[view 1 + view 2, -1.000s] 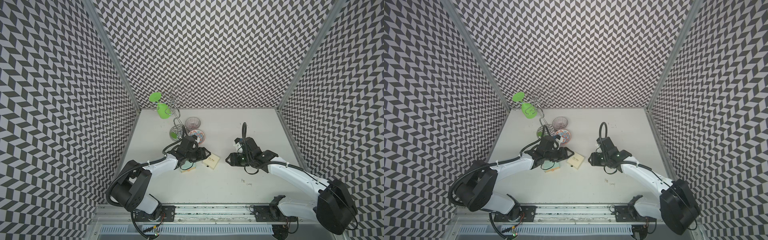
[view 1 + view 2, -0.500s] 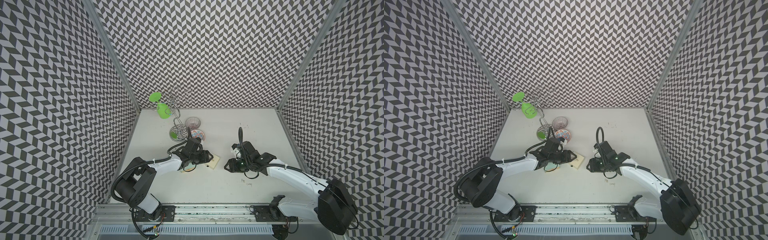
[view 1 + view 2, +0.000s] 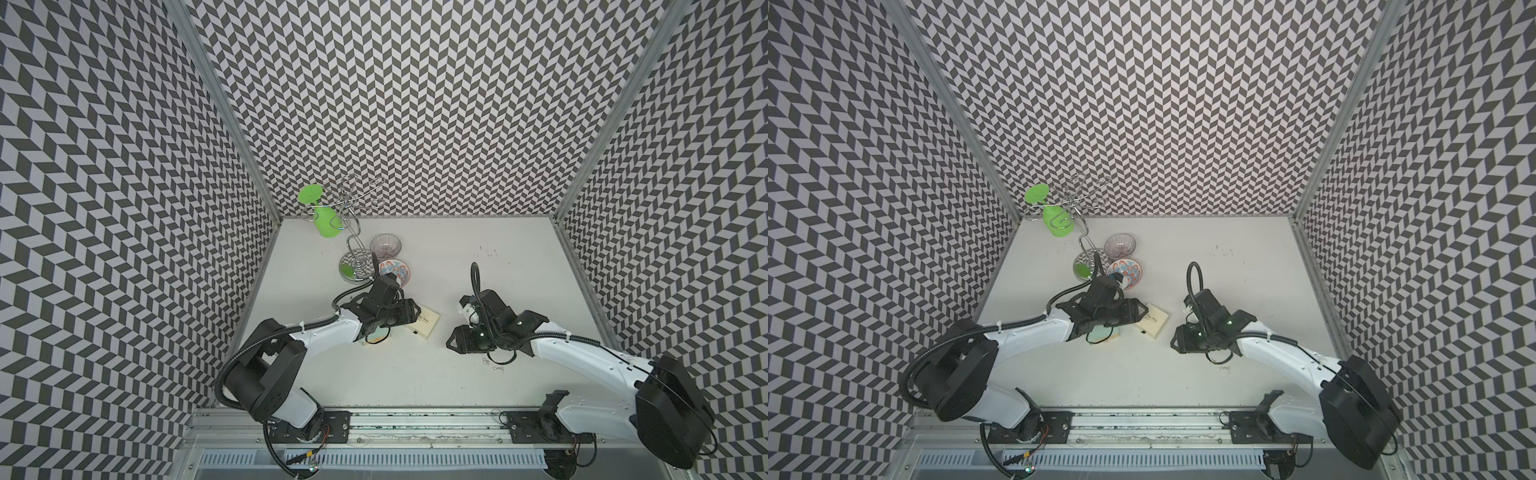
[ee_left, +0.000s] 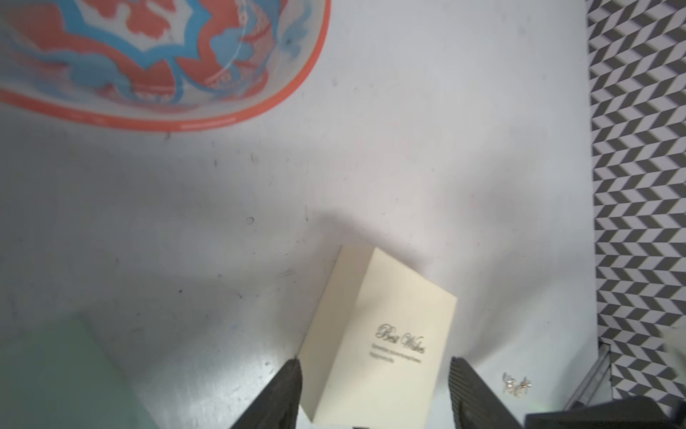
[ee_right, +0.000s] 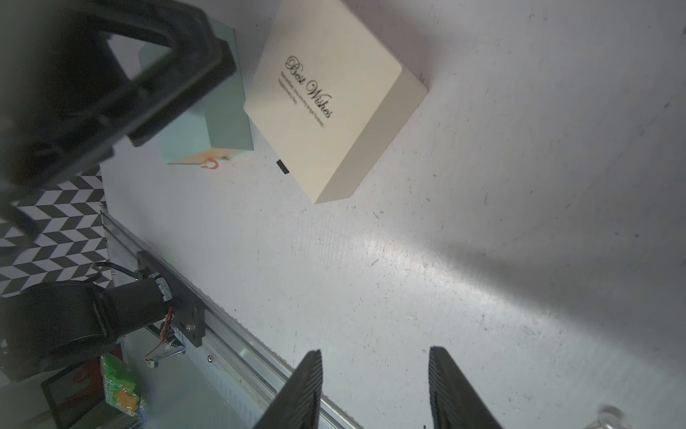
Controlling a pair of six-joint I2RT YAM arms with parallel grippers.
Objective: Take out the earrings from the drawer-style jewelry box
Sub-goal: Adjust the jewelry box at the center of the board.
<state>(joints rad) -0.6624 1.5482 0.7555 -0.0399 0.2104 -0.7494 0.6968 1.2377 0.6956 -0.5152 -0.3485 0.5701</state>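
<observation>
A cream "Best Wishes" box (image 3: 424, 330) (image 3: 1153, 325) (image 5: 334, 107) with a small black pull tab lies mid-table. To its left sits a mint-green box (image 3: 376, 337) (image 5: 222, 122) with an orange pull loop. Both look shut. My left gripper (image 3: 411, 318) (image 3: 1140, 312) (image 4: 375, 366) is open, its fingers (image 4: 286, 393) on either side of the cream box (image 4: 375, 334). My right gripper (image 3: 454, 343) (image 3: 1177, 343) (image 5: 375, 356) hangs open over bare table with nothing between its jaws. Tiny silvery earrings (image 3: 493, 365) (image 3: 1224, 368) (image 4: 516, 384) lie loose on the table beside the right arm.
A red-and-blue patterned bowl (image 3: 394, 270) (image 4: 148, 55) and a clear glass bowl (image 3: 385, 246) stand behind the left gripper. A wire stand (image 3: 353, 266) holding a green cup (image 3: 324, 222) fills the back left corner. Patterned walls close in three sides.
My right gripper has moved toward the table's front edge. My left gripper has stayed close to the cream box. Both jaws stand slightly wider.
</observation>
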